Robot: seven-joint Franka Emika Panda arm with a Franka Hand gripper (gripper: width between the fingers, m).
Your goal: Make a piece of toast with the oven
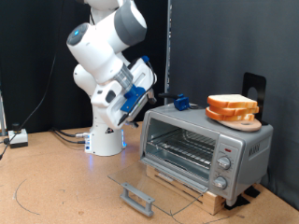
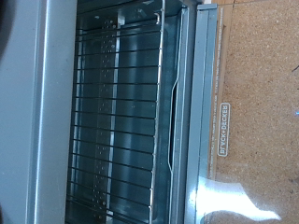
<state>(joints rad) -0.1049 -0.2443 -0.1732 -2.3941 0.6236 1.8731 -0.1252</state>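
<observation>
on the table: oven open, bread waiting on top

at the right of the exterior view we see the oven (image 1: 206, 145) on the table (image 1: 56, 187), propped on a low wooden block. its glass door (image 1: 154, 187) is dropped flat towards the near side, the grey handle (image 1: 137, 197) at its front edge. the wire rack (image 1: 182, 147) inside looks bare, and the wrist view, which looks straight into the cavity, shows the rack (image 2: 117, 121) with nothing on it.

a stack of bread slices lies on a round wooden plate (image 1: 238, 119) on the oven's roof, towards the right end. a small blue object (image 1: 182, 101) sits on the roof at the far left corner; we cannot tell what it is.

the gripper (image 1: 149, 110) hangs at the upper left of the oven, just beside its left wall and near the roof's corner. the jaws stand fully open, and we see nothing between them.

as we judge it, the door step is done and the bread has not gone in.

what could go wrong from here:
- the hand is close to the oven's corner and the blue object, so a careless sweep could knock either.
- the plate sits high and near the roof's edge; a push rather than a clean grip could slide it, bread and all, off the oven.
- soft bread may crush or slip from a narrow pinch.
- the open door juts out low and could be struck on a descent.
</observation>
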